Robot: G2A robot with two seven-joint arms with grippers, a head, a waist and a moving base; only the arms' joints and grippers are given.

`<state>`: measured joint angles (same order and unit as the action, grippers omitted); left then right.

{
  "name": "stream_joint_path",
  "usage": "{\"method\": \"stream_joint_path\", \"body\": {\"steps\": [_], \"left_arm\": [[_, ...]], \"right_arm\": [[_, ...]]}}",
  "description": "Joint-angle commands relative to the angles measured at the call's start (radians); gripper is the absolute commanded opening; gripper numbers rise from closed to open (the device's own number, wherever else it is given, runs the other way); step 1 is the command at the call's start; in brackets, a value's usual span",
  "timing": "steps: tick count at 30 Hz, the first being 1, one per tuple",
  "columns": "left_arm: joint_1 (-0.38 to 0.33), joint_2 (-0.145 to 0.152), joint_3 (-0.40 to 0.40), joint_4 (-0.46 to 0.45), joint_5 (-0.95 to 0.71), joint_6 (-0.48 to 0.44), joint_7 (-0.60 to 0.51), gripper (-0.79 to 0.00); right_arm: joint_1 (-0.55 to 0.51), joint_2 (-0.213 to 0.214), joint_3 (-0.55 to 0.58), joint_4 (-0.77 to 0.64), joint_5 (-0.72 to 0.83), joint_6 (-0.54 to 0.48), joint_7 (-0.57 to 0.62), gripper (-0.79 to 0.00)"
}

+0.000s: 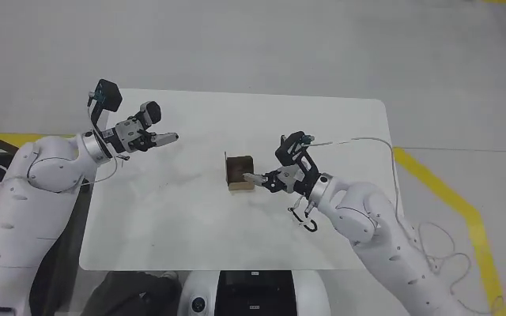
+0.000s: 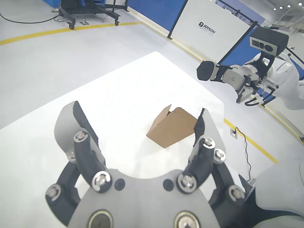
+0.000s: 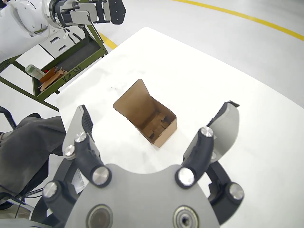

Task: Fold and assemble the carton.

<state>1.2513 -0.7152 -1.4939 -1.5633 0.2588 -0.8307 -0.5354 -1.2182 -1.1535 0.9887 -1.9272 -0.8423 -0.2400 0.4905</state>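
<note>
One small brown cardboard carton (image 1: 239, 172) stands open near the middle of the white rounded table (image 1: 332, 126). Right gripper (image 3: 155, 107) — fingers spread, holding nothing — sits just beside it at four o'clock. Left gripper (image 2: 139, 110), likewise released, hovers well apart at ten o'clock.

A factory-floor robotics lab: pale floor (image 2: 35, 72) with yellow lane lines (image 2: 47, 33), blue partition panels (image 2: 154, 5), a green trolley (image 3: 71, 72) beside the white bench (image 1: 198, 221)
</note>
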Motion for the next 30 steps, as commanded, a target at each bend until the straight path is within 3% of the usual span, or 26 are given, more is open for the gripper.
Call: {"method": "stream_joint_path", "body": {"steps": [1, 12, 19, 30], "left_arm": [[0.0, 0.0, 0.0, 0.0, 0.0, 0.0, 0.0, 0.0], [0.0, 0.0, 0.0, 0.0, 0.0, 0.0, 0.0, 0.0], [0.0, 0.0, 0.0, 0.0, 0.0, 0.0, 0.0, 0.0], [0.0, 0.0, 0.0, 0.0, 0.0, 0.0, 0.0, 0.0]], "right_arm": [[-0.001, 0.0, -0.002, 0.0, -0.006, -0.001, 0.0, 0.0], [-0.049, -0.018, -0.139, 0.0, -0.31, 0.119, -0.04, 0.0], [0.014, -0.062, -0.259, 0.096, -0.328, 0.178, -0.057, 0.0], [0.1, -0.142, -0.38, 0.218, -0.384, 0.372, -0.097, 0.0]]}}
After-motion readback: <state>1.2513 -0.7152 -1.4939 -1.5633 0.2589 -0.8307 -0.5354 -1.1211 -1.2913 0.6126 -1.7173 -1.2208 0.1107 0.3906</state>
